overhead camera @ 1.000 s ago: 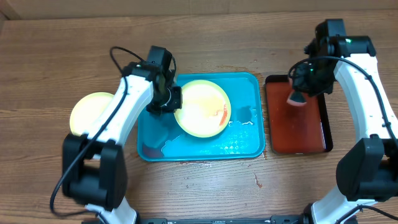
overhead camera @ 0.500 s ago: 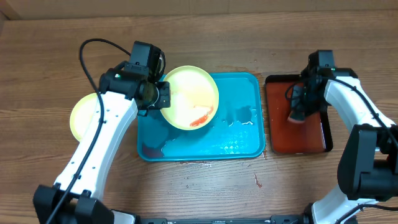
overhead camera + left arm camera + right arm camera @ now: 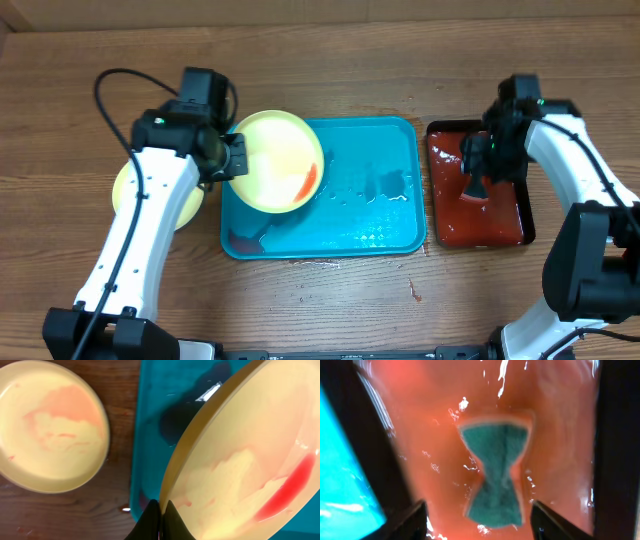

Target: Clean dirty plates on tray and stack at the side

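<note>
Your left hand [image 3: 232, 158] is clamped on the rim of a yellow-green plate [image 3: 275, 160], gripping it at the plate's 9 o'clock edge. In the left wrist view the fingertips [image 3: 160, 515] pinch the rim thinly, and the plate [image 3: 240, 475] stands tilted, its hollow face turned to 3 o'clock. It sits over the 10 o'clock corner of the teal tray [image 3: 370, 215], and you cannot tell whether it touches the tray. A red sauce streak [image 3: 308, 180] lies at the plate's 4 o'clock side, its long axis running from 1 to 7 o'clock.

A second plate [image 3: 122, 190] lies flat on the table [image 3: 320, 300] at 9 o'clock from the tray, partly under your left arm, with faint pink smears on it [image 3: 52, 425].

Your right hand [image 3: 478, 165] hangs over the dark red tray [image 3: 500, 225] with its fingers spread wide. Between them lies a green hourglass sponge [image 3: 495, 480] on the wet red floor, long axis 12 to 6 o'clock.
</note>
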